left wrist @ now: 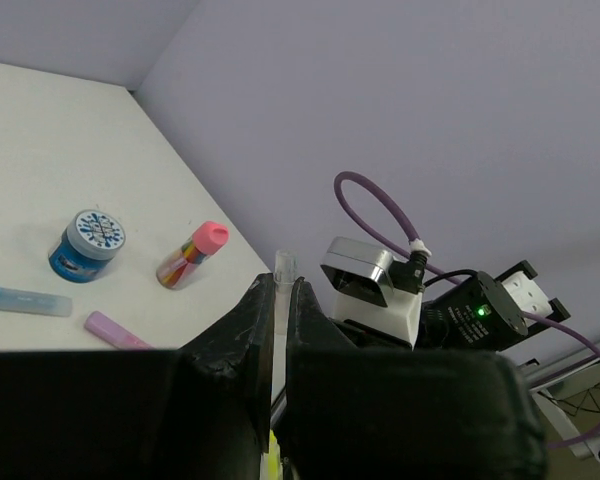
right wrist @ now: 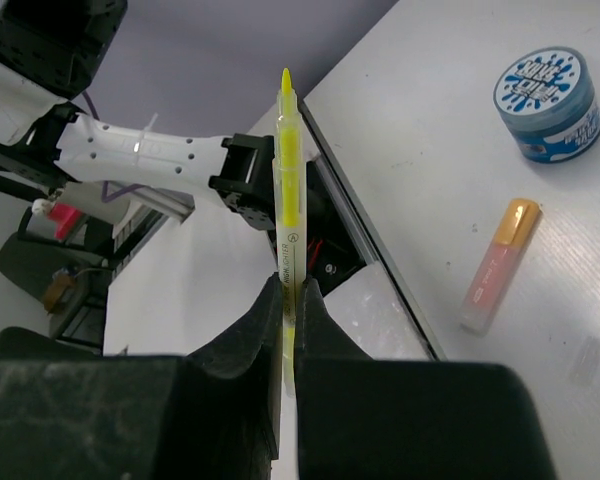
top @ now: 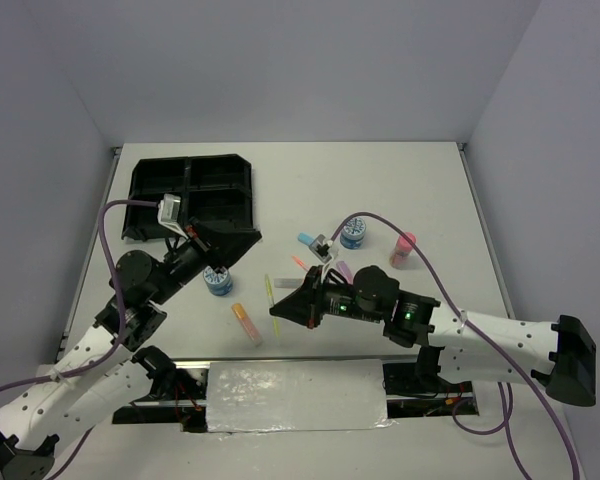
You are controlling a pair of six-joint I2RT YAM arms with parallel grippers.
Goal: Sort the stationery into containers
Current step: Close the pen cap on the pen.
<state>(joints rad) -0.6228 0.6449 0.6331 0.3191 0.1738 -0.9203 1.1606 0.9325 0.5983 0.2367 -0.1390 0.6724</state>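
Observation:
My right gripper [top: 278, 310] [right wrist: 292, 285] is shut on a yellow marker [right wrist: 286, 180] whose uncapped tip points away from the fingers; in the top view the marker [top: 268, 290] shows as a thin yellow line. My left gripper [top: 235, 243] [left wrist: 282, 285] is shut on a thin clear piece [left wrist: 284, 268], apparently a marker cap. The black divided tray [top: 190, 160] lies at the far left, behind the left gripper. One blue tub [top: 218, 280] [right wrist: 545, 90] and an orange marker [top: 247, 323] [right wrist: 500, 265] lie between the arms.
Right of centre lie a second blue tub [top: 353, 232] [left wrist: 88, 243], a pink-capped bottle [top: 404, 248] [left wrist: 192, 254], a blue marker [top: 307, 240] [left wrist: 20, 298], a purple marker [top: 344, 270] [left wrist: 115, 330] and a small pink-orange marker [top: 300, 263]. The right wrist camera [left wrist: 365, 275] sits close to the left fingers.

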